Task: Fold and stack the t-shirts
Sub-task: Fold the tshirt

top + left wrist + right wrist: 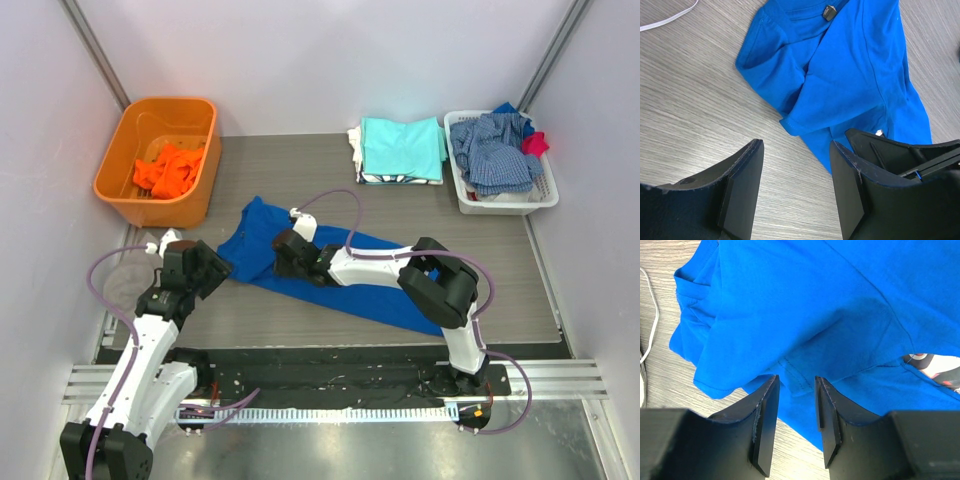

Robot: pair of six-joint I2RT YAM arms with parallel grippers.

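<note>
A royal blue t-shirt [345, 285] lies crumpled and partly folded across the middle of the table. My right gripper [283, 253] rests low over its upper part. In the right wrist view its jaws [796, 382] stand open, with a stitched hem of the blue t-shirt [815, 300] lying between the tips. A bit of the chest print [935, 365] peeks out on the right. My left gripper [222, 267] sits at the shirt's left edge, open [797, 150] over bare table, the blue t-shirt [840, 75] just ahead. Folded aqua and white t-shirts [402, 148] are stacked at the back.
An orange bin [120, 165] at the back left holds an orange t-shirt [168, 172]. A white basket [505, 205] at the back right holds a blue-and-white checked garment [495, 150] and a red cloth [537, 143]. Walls close in on three sides.
</note>
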